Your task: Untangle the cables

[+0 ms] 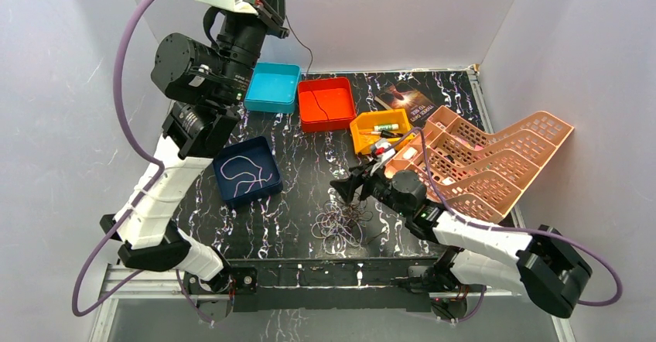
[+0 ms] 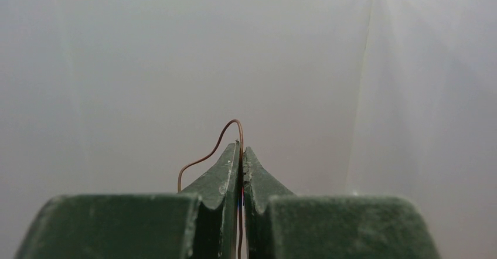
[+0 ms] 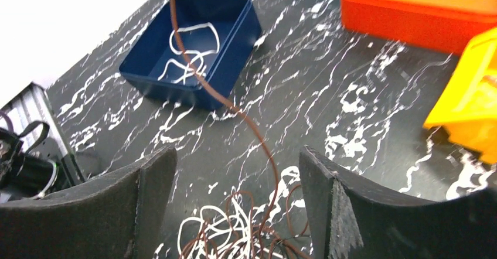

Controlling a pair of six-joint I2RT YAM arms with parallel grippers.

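Red bin sits between teal bin and yellow bin

The top camera is looking down on the whole table from behind. The left wrist camera is facing a blank wall. The right wrist camera is looking low over the near cables toward the left navy bin, both shared with the top view.

You're looking at a black table veined white, a navy bin with a white cable in it, a teal bin, red bin, orange bin, salmon-pink rack, a brown-and-white cable tangle, the dark green left pincer with a brown cable, and the black right pincer.
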